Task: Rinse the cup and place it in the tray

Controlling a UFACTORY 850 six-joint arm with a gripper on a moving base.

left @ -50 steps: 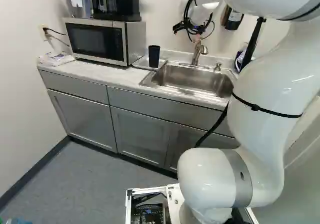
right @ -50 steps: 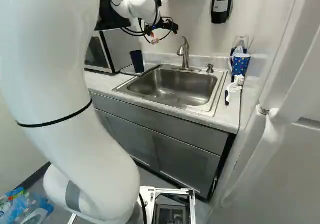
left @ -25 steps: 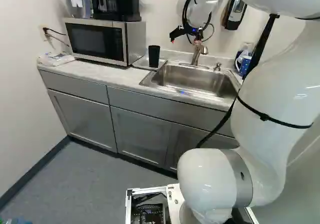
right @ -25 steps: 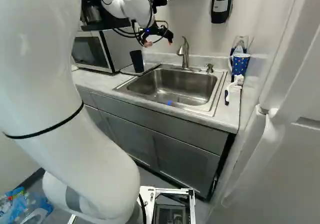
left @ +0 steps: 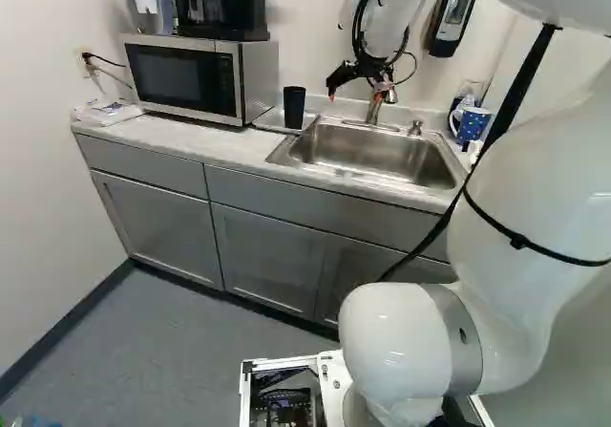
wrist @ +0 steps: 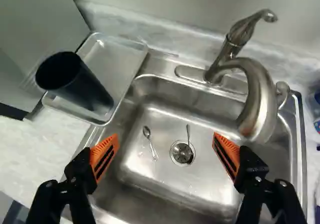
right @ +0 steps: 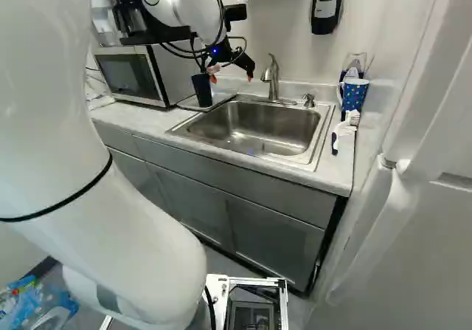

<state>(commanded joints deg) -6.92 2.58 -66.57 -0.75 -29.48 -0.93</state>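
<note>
"Start with the biggest container."

"The steel sink. A spoon lies on its bottom, and beside that a slim utensil has one end at the drain."

"Next?"

"The metal tray, between the sink and the microwave. The cup, black, stands upright in it, near its edge. The cup's inside is too dark for me to tell what it holds. At the other side of the sink is a blue, dotted mug, with a clear glass behind it."

"And the claw?"

"Released. It's over the sink, and the wrist view shows its orange-padded fingers spread wide, with the spoon and drain below, between them."

"Now the surface and the room?"

"Grey floor, then grey cabinets under a pale surface. The microwave sits on that, with a black coffee maker on top. A dispenser hangs on the wall. The faucet rises behind the sink, a small pump beside it. Near the mug lies a white brush."
</note>
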